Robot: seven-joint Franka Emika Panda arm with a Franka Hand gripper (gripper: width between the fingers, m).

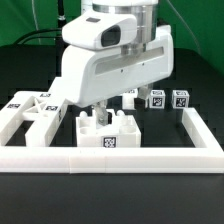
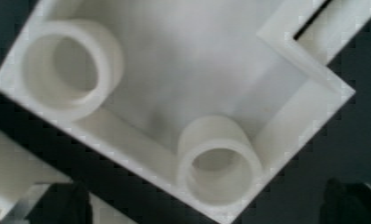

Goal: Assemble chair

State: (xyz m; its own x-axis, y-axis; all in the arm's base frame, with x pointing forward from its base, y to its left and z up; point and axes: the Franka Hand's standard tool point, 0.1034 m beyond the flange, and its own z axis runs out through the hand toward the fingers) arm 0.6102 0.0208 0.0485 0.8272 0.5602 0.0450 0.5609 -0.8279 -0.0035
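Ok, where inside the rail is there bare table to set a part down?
The widest bare table lies between the middle chair part and the rail on the exterior view's right, in front of the small tagged pieces. The exterior view's left is crowded: the slab part sits close beside the middle part, with the arm above.

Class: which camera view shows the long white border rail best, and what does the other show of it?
The exterior view: the border rail runs across the front and turns back along the exterior view's right. The wrist view is filled by a close-up white piece with two round fittings; only a bit of the rail shows at the lower left there.
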